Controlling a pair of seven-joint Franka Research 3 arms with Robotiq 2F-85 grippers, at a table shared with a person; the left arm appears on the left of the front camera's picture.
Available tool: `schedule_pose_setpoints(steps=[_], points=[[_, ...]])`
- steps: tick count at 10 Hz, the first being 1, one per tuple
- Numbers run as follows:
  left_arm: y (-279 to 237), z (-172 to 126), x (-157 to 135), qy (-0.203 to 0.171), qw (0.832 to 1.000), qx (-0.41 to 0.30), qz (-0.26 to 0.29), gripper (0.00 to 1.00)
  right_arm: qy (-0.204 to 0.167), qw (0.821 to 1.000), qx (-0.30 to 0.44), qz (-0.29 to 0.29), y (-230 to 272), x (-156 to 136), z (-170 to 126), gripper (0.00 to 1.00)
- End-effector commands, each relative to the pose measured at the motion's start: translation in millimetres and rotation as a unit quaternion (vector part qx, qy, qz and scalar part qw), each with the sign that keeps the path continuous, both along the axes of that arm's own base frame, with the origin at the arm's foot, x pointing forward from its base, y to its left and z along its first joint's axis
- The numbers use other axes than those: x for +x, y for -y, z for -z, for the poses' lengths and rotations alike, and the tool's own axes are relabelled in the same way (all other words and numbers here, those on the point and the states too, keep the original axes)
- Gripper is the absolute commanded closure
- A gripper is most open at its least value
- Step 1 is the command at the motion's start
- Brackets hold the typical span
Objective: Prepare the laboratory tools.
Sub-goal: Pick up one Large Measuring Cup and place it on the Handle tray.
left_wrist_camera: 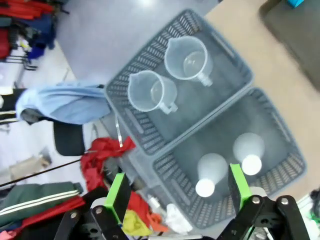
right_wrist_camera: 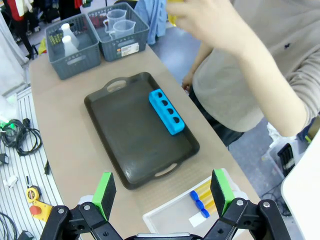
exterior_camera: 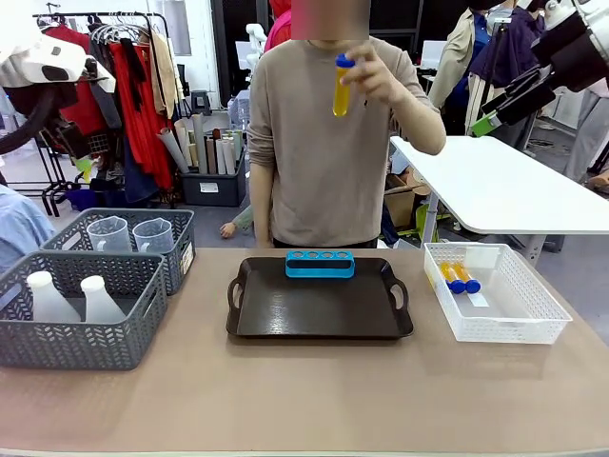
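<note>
Bright, even light from overhead falls on the counter (exterior_camera: 304, 400); the tray (exterior_camera: 319, 309) casts only a soft shadow. The left wrist view is blurred, and both wrist views bend at the edges.

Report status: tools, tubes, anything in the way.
Left tool open above grey baskets. Right tool open, raised high. One amber tube in person's hand, three more tubes in white basket, blue rack on tray. Person close behind tray.

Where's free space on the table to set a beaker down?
The tray is bare on the near side of the blue rack. So is the table along the near edge, and the gap between tray and white basket. The left side is crowded: two grey baskets holding flasks and beakers.
</note>
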State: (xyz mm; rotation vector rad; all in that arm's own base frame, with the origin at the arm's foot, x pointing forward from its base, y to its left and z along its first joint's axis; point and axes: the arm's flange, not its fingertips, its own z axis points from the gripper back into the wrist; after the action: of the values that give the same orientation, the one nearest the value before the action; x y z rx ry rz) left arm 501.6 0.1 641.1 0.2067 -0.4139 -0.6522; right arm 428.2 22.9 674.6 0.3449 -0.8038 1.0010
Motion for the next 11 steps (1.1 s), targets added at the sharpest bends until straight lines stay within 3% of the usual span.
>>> schedule_pose_setpoints(steps=[1, 4, 5, 6, 9, 11], points=[[0, -3, -3, 0.003, 1.000, 0.023, 0.006, 0.00, 0.003, 1.000, 0.000, -0.006, 0, 0, 0, 0.00], [1, 0, 0, 0.001, 1.000, 0.005, 0.002, 0.00, 0.003, 1.000, 0.000, -0.006, 0, 0, 0, 0.00], [-11, 24, 21, -0.037, 0.995, 0.003, -0.089, 0.00, 0.003, 1.000, 0.000, -0.006, 0, 0, 0, 0.00], [-20, 47, 34, -0.055, 0.990, -0.003, -0.131, 0.00, 0.003, 1.000, 0.000, -0.006, 0, 0, 0, 0.00], [-44, 94, 61, -0.085, 0.973, -0.042, -0.212, 0.00, 0.003, 1.000, 0.000, -0.006, 0, 0, 0, 0.00], [-64, 128, 80, -0.085, 0.973, -0.061, -0.206, 0.00, 0.003, 1.000, 0.000, -0.006, 0, 0, 0, 0.00]])
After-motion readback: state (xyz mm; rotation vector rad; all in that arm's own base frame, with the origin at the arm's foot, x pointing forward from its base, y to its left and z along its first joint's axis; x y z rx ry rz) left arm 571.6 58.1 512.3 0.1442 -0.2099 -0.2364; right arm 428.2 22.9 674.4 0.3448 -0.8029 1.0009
